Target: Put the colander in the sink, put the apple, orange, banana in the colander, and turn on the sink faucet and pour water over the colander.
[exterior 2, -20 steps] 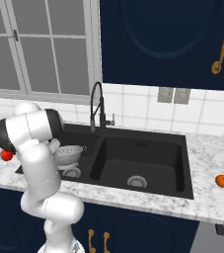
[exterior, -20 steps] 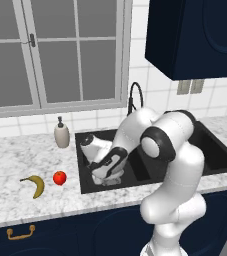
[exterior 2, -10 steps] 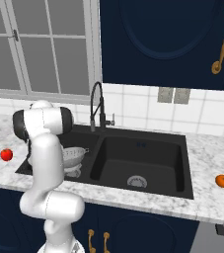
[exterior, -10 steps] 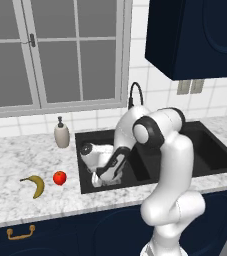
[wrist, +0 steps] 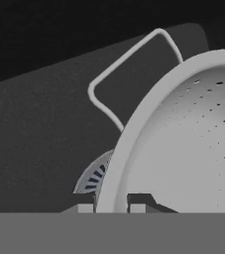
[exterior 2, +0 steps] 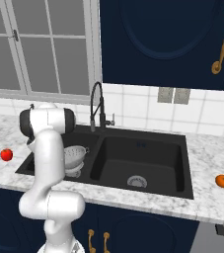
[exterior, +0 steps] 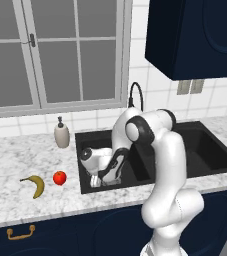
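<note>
While the claw (wrist: 111,207) pinches the rim of the colander (wrist: 183,144), low in the left basin of the sink (exterior 2: 182,148) above its drain, I'd worry that thin grip slips and the bowl tips over.

Silver perforated colander (exterior 2: 75,154) in black sink's (exterior 2: 175,187) left basin, banana (exterior: 34,184) beside apple (exterior: 59,177), orange (exterior 2: 223,181) on right counter

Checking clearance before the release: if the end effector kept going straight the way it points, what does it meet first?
Its tips already straddle the rim of the round silver perforated colander. Straight beyond looks like the floor of the matte black sink basin by the round silver drain; depth is unclear.
</note>
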